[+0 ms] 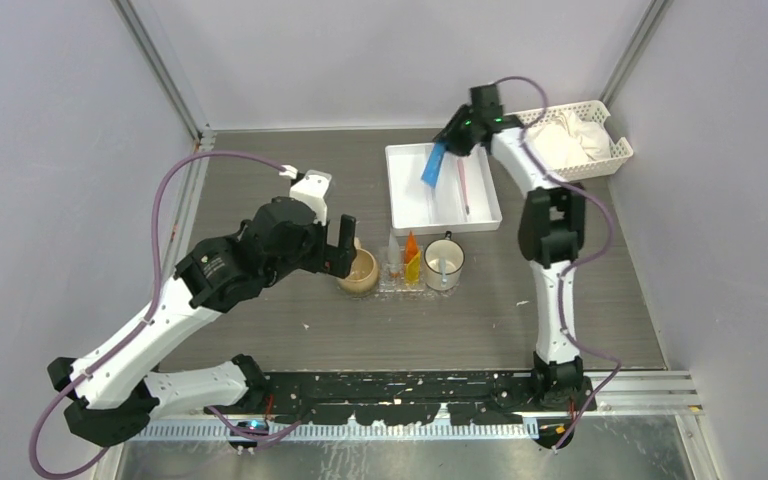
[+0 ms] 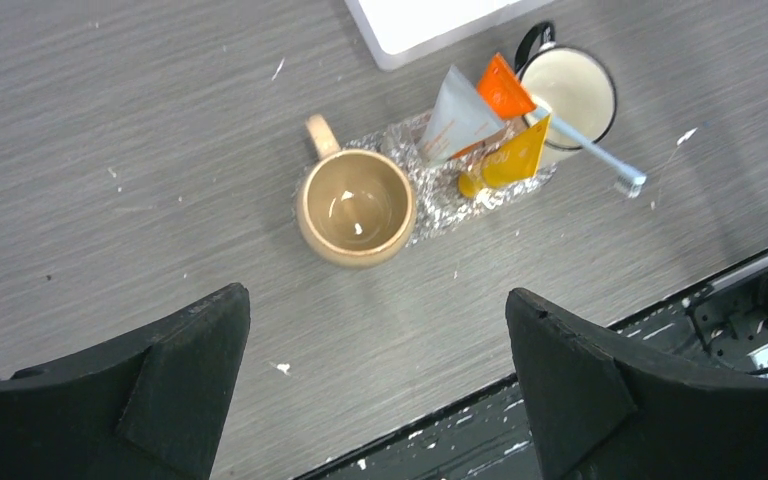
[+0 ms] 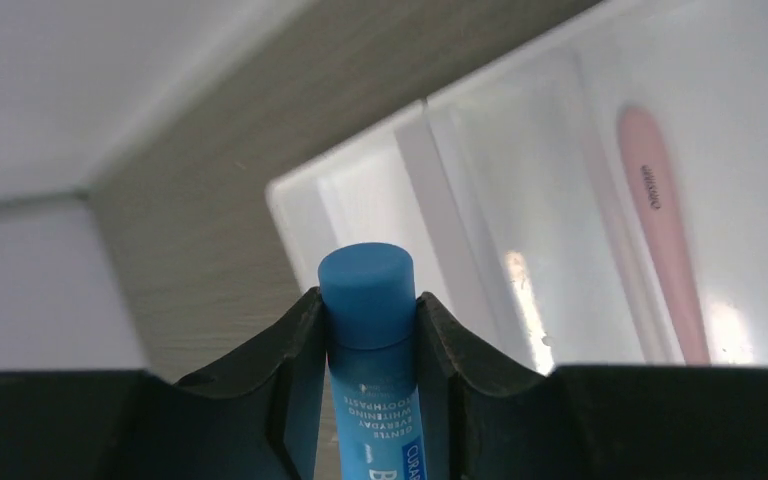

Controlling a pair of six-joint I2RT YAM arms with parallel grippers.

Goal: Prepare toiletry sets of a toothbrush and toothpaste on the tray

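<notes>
My right gripper [image 1: 452, 135] is shut on a blue toothpaste tube [image 1: 432, 165], held above the far left part of the white compartmented tray [image 1: 405, 212]. In the right wrist view the tube's blue cap [image 3: 366, 295] sticks out between my fingers [image 3: 298, 345]. A pink toothbrush [image 3: 660, 215] lies in that tray. The clear textured tray [image 2: 438, 205] holds an orange tube [image 2: 505, 88], a yellow tube [image 2: 510, 158] and a whitish tube [image 2: 455, 115]. My left gripper [image 2: 378, 365] is open and empty, above the table near the tan mug [image 2: 355, 207].
A white mug [image 2: 572, 88] with a toothbrush [image 2: 592, 152] leaning out of it stands at the clear tray's right end. A white slotted basket [image 1: 615, 135] with white cloth sits at the back right. The black base rail [image 1: 410, 385] runs along the near edge.
</notes>
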